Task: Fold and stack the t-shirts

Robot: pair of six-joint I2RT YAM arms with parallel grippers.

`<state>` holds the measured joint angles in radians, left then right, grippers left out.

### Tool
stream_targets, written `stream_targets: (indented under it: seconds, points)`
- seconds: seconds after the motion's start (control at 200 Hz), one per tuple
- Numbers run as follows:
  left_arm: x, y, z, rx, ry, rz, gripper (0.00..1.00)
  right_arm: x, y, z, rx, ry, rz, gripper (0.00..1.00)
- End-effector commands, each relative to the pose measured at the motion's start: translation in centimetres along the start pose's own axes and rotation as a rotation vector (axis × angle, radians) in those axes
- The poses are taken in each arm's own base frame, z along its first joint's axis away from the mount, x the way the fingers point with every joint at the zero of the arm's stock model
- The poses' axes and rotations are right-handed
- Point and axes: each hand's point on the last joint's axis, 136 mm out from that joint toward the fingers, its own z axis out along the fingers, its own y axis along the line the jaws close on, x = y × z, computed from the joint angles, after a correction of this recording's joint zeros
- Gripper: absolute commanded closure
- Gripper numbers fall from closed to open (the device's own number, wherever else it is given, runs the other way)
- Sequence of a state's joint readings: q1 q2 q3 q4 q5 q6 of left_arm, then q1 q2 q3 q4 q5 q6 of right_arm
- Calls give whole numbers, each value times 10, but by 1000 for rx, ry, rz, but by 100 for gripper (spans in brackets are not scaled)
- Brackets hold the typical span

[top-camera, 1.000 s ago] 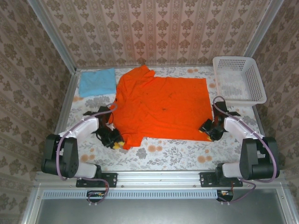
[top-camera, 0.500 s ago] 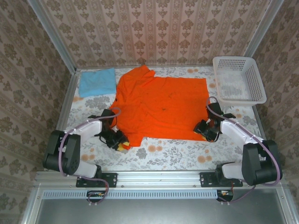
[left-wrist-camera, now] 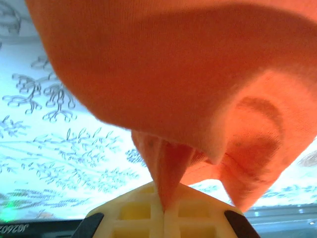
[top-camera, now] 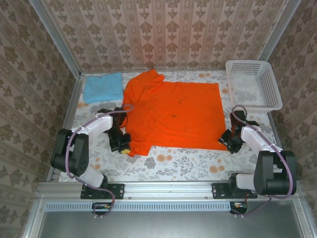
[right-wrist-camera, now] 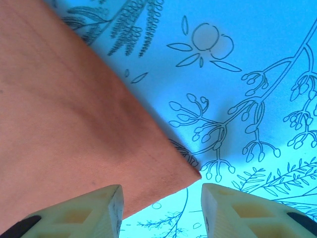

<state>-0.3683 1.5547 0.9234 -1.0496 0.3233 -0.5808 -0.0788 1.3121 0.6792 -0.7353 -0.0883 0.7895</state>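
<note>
The orange t-shirt (top-camera: 171, 111) lies spread flat across the middle of the table. My left gripper (top-camera: 125, 147) is shut on its near left sleeve corner, and in the left wrist view orange cloth (left-wrist-camera: 198, 99) bunches up out of the closed fingers (left-wrist-camera: 133, 213). My right gripper (top-camera: 229, 143) stands open over the shirt's near right hem corner (right-wrist-camera: 190, 171), which lies flat on the table between the fingers (right-wrist-camera: 99, 208). The folded sky-blue t-shirt (top-camera: 103, 87) rests at the far left.
A white lattice basket (top-camera: 253, 84) stands at the far right corner. The floral tablecloth (top-camera: 183, 161) shows bare along the near edge. Metal rails and patterned walls close in the table on three sides.
My left gripper has closed on the sleeve corner and barely moved. My right gripper has moved outward to the right, off the hem, to the shirt's corner.
</note>
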Motion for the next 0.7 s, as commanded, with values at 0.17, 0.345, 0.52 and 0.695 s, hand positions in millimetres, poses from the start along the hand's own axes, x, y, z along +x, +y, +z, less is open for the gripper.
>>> stream_targets:
  seconds: [0.17, 0.345, 0.52, 0.695]
  points:
    - [35, 5, 11, -73, 111, 41, 100, 11, -20, 8, 77, 49, 38, 56]
    - [42, 13, 10, -156, 109, 73, 100, 10, -23, 16, 104, 65, 43, 65]
    - [37, 31, -3, -289, 57, 87, 100, 5, -22, 28, 135, 88, 29, 82]
    - [40, 41, -1, -333, 55, 86, 100, 7, -26, 31, 150, 99, 12, 100]
